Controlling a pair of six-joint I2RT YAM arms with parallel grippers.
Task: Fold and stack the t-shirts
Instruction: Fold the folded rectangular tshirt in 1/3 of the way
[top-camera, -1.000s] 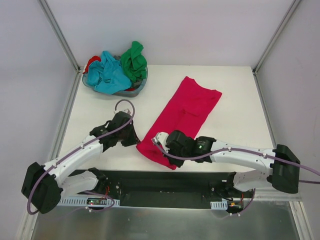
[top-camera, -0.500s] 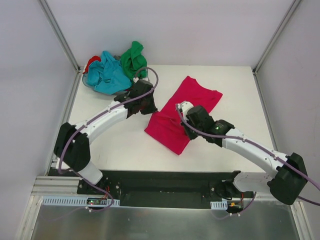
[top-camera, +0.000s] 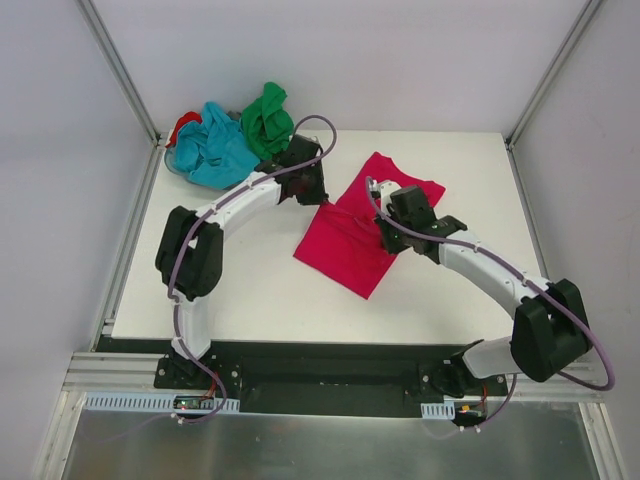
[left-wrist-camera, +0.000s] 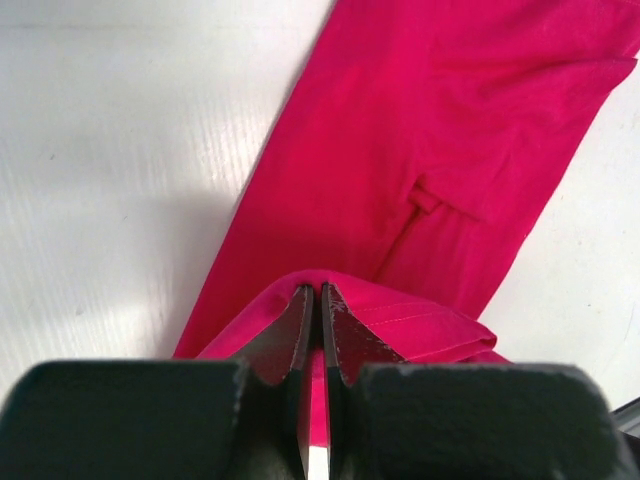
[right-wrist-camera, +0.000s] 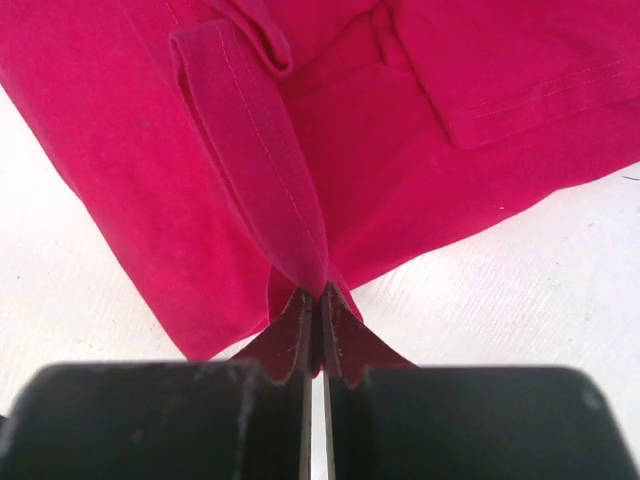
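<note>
Where the arms cross the crimson-pink t-shirt (top-camera: 345, 250) at mid-table (top-camera: 250, 290), the top view hides both sets of fingertips. Wrist views show the left gripper (left-wrist-camera: 312, 293) and right gripper (right-wrist-camera: 312, 293) each pinching a cloth fold. Versus 0.5 s ago, the near hem lies farther back.

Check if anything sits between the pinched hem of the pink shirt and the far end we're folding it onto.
Nothing visible does. The left hand and right hand both pinch the crimson-pink t-shirt at its hem, and the cloth beyond them lies bare. The turquoise-blue t-shirt sits off to the left, apart.
</note>
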